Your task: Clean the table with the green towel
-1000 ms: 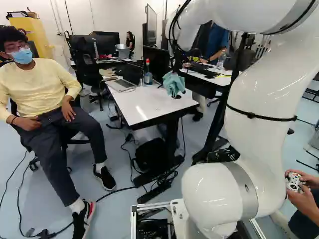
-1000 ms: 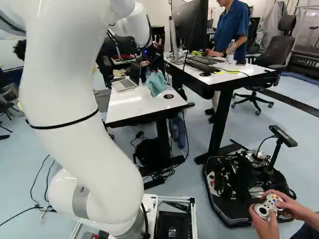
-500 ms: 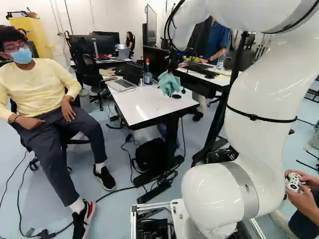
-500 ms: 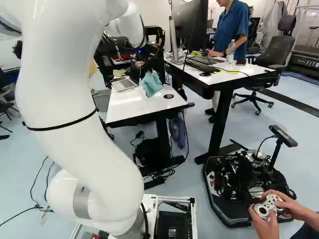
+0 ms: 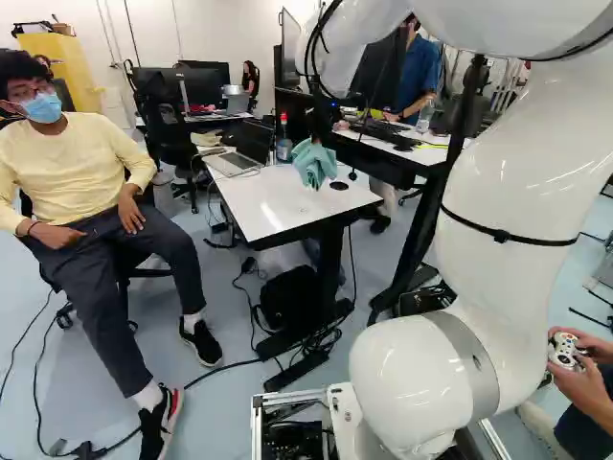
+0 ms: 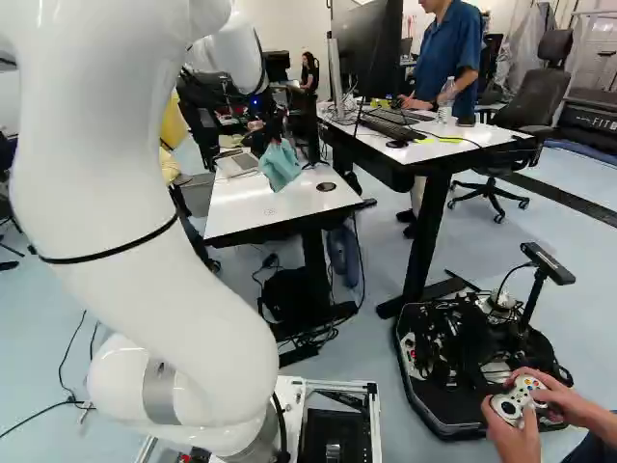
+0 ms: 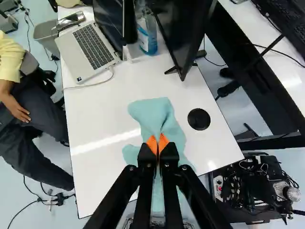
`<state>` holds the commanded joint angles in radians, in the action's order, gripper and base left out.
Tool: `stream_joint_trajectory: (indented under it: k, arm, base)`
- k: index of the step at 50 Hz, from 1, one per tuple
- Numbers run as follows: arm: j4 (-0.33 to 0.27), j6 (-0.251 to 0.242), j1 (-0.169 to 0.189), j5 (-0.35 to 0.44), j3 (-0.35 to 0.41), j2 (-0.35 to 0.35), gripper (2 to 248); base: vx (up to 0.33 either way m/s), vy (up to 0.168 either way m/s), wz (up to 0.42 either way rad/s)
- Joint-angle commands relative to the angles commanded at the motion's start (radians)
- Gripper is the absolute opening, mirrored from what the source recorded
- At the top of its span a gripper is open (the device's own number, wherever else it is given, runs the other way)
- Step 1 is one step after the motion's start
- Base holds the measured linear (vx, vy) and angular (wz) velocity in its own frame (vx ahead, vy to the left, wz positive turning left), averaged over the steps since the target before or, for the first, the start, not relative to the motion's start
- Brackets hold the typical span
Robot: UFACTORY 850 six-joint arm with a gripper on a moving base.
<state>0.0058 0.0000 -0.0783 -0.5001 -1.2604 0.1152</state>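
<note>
A white rectangular table with a dark edge (image 7: 95,167) lies under the action, and taking twelve as dead ahead of the fingers, its long sides run by at nine and three, the near edge crossing at six. Over it reaches the glossy white arm (image 6: 145,174), and look at the black two-finger gripper with orange pads (image 5: 314,142): pinched together on the soft pale-green cloth towel (image 7: 152,112)! The towel fans out ahead and to both sides, its tail masking part of that near edge; whether its folds touch the tabletop, I cannot tell. Now the room to move: at nine, a bright stretch of white surface runs from towel to edge. Eleven o'clock, there's the open silver laptop with dark keys (image 7: 71,59), its thin white cable (image 7: 97,83) curling towards the left edge. Twelve brings the clear bottle of blue liquid (image 7: 148,40), and just past twelve a black flat-screen monitor (image 7: 183,28), feet near the far-side edge. At two, a flat black disc (image 7: 198,119) sits close beside the towel, then a strip of tabletop, the edge, a gap, and the second white desk with a dark frame (image 6: 463,145).
</note>
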Motion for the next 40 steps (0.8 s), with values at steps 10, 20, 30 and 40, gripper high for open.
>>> stream_joint_trajectory:
  k: [10, 20, 30, 40]
  arm:
    - [0.0, 0.0, -0.024, 0.0, 0.031, -0.029, 26]
    - [0.0, 0.0, -0.047, 0.0, 0.059, -0.055, 26]
    - [0.0, 0.0, -0.066, 0.0, 0.08, -0.076, 26]
    - [0.0, 0.0, -0.079, 0.0, 0.095, -0.09, 26]
  base:
    - [0.0, 0.0, 0.0]
    - [0.0, 0.0, 0.0]
    - [0.0, 0.0, 0.0]
    - [0.0, 0.0, 0.0]
